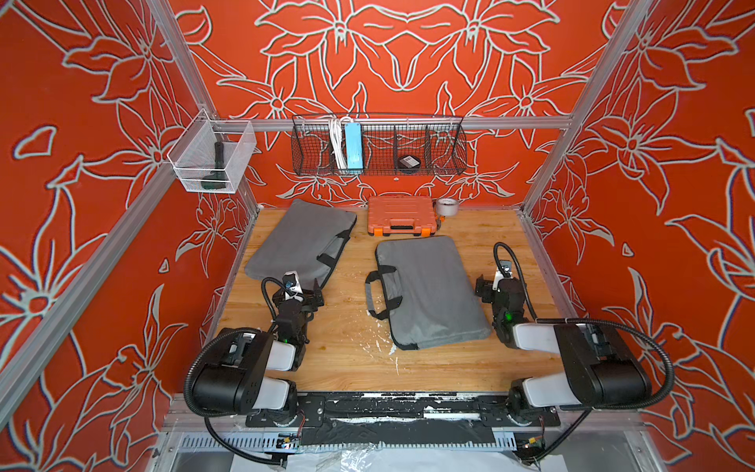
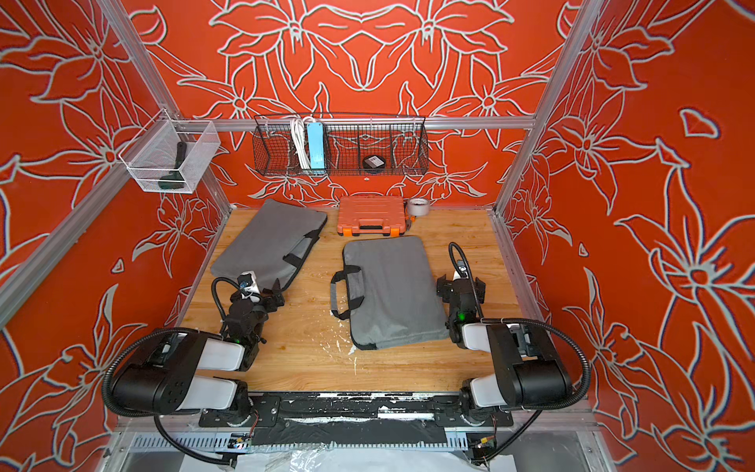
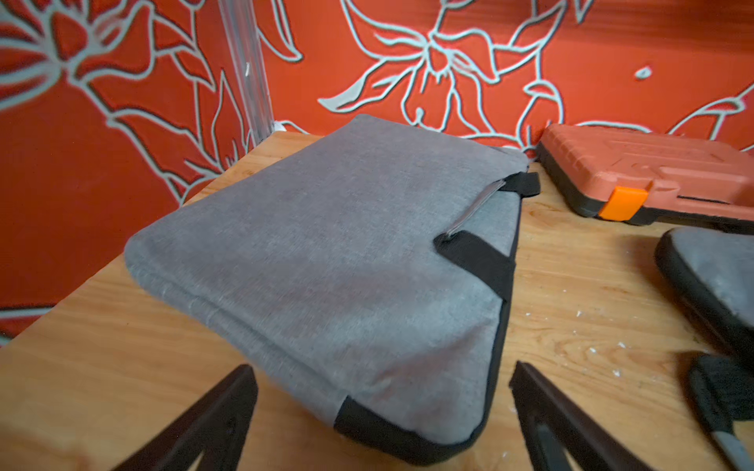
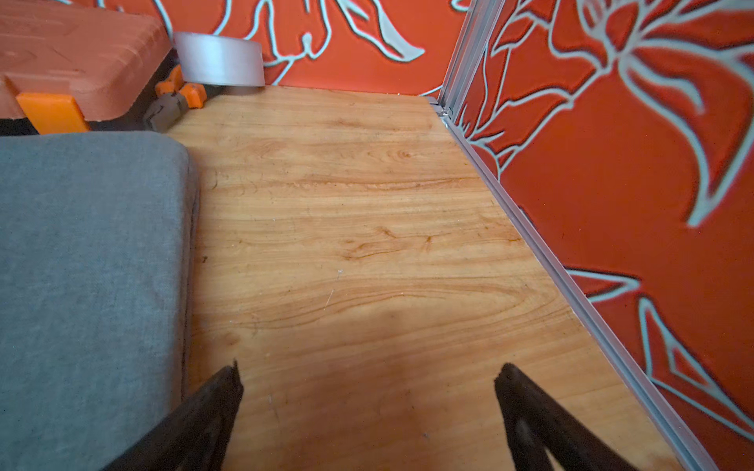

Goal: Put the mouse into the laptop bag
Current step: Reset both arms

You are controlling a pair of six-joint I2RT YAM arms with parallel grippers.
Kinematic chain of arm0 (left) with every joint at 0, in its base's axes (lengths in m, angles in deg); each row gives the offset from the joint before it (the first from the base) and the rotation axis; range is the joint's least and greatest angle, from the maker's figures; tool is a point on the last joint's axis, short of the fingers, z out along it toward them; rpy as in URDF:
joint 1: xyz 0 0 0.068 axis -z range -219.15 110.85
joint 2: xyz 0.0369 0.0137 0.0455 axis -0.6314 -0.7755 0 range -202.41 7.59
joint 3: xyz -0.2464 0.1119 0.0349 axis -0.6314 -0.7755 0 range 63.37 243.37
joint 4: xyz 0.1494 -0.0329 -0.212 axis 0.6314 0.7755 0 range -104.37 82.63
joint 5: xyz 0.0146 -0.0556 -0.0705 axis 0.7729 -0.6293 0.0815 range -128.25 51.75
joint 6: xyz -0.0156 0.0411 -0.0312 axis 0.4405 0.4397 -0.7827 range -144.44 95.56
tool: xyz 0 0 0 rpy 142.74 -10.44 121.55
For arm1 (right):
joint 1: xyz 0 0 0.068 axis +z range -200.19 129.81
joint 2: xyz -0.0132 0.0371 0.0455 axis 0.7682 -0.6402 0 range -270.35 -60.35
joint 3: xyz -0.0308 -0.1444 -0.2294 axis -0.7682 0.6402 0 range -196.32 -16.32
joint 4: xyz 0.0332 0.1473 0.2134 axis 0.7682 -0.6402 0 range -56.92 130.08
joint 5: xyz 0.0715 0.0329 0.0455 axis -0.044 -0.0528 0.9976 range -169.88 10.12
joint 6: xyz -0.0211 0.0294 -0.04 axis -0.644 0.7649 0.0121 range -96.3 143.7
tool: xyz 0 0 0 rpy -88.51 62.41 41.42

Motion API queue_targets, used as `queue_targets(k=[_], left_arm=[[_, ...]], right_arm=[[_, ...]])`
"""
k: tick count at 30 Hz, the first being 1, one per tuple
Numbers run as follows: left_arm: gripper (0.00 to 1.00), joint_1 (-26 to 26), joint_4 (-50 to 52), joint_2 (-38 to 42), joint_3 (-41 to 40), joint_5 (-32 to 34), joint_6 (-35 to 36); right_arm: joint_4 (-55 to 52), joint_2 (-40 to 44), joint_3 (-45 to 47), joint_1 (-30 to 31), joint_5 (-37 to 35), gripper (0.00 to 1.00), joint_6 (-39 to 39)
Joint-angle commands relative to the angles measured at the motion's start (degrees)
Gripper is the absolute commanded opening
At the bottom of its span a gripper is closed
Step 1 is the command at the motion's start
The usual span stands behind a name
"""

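So basically nothing is getting done on the actual task yet. Both grippers are sitting low over the desk [image 1: 347, 367] with jaws spread wide and nothing in them. The left gripper [image 3: 381, 371] is pointing at the near corner of the left laptop bag [image 1: 300, 239], and the right gripper [image 4: 367, 371] is hanging over bare wood just beside the middle laptop bag [image 1: 425, 286]. Both bags are lying flat, and I'm not seeing either one opened up.

The mouse? I'm not finding it anywhere on the desk. A small dark rounded thing [image 1: 406, 162] is sitting in the wire basket [image 1: 449, 163] on the back wall and I'm guessing that's it, but it's too small to tell. So I'm thinking everything is left: fetching it, opening a bag, dropping it in.
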Motion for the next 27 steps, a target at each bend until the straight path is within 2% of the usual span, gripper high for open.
queue_targets(k=[1, 3, 27], left_arm=[[0.98, -0.3, -3.4, -1.0, -0.2, -2.3, 1.2], [0.98, -0.3, -0.7, 0.0, 0.4, -2.7, 1.0], [0.98, -0.3, -1.5, -0.3, 0.2, -2.6, 1.1]], right_arm=[[-1.4, 0.6, -1.3, -0.4, 0.7, 0.99, 1.1], [-1.0, 0.5, -1.2, -0.4, 0.8, 0.99, 1.0], [-2.6, -0.1, -2.3, -1.2, 2.1, 0.99, 1.7]])
